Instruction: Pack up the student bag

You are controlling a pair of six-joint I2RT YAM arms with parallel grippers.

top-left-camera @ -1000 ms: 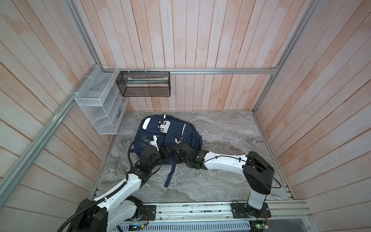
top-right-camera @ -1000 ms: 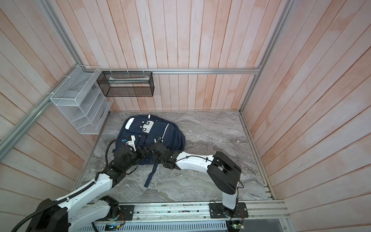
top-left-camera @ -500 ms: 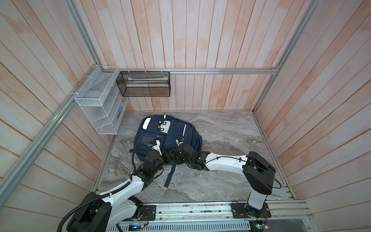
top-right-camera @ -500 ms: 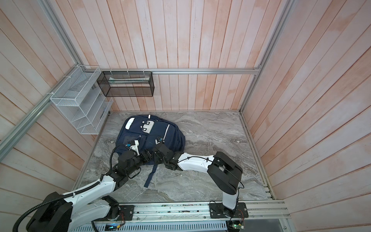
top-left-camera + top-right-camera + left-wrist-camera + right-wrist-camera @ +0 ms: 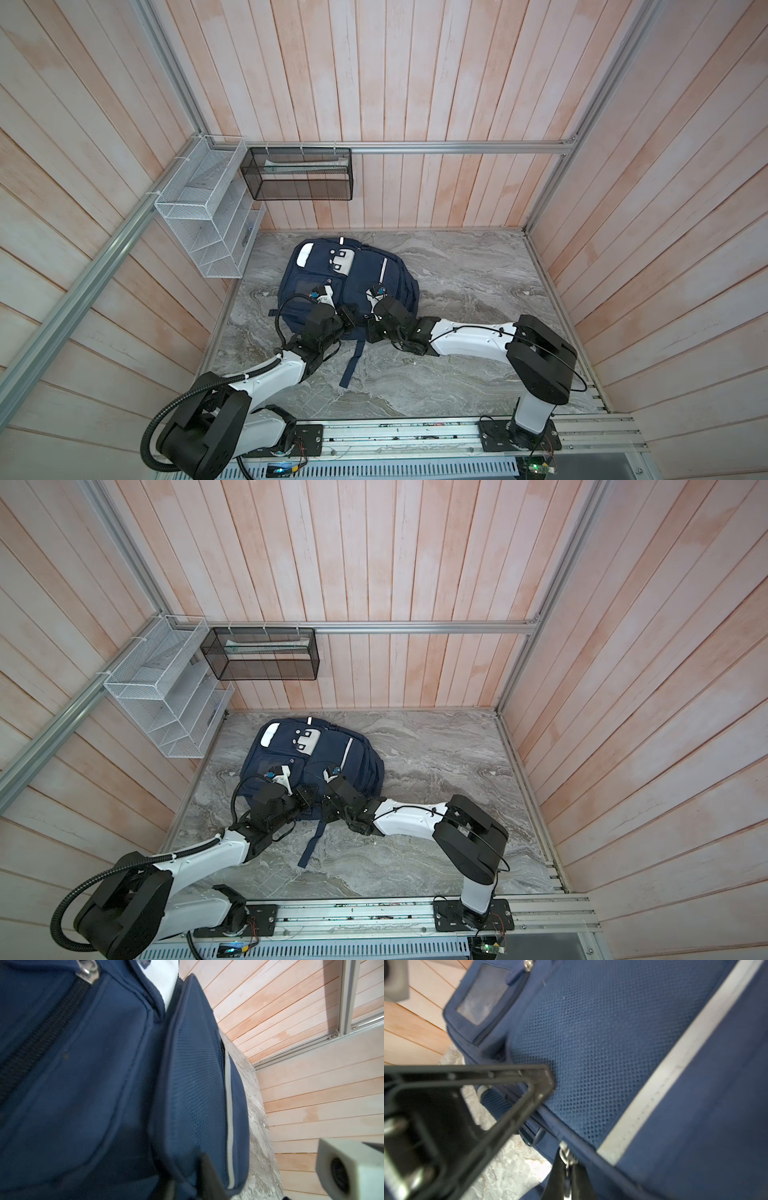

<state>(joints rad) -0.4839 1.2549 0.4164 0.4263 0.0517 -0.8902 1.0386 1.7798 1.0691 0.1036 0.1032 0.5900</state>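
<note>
**Top views:** In both top views, the student bag (image 5: 332,286) lies flat on the table (image 5: 478,299), front up. The left gripper (image 5: 352,311) and right gripper (image 5: 371,331) meet at its near edge.

**Left wrist:** The cloth looks soft and slack, with nothing rigid to hold.

**Right wrist:** The right gripper pinches the zipper pull (image 5: 564,1154). The right gripper is pressed together at the mesh seam. Expect sagging, so brace the cloth and pull along the zipper.

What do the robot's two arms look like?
Both have white tube-shaped links between chunky black joints. The left arm trails a ribbed black hose; the right arm carries a thin black cable. The left tool and right tool are black, with slim fingers.
</note>
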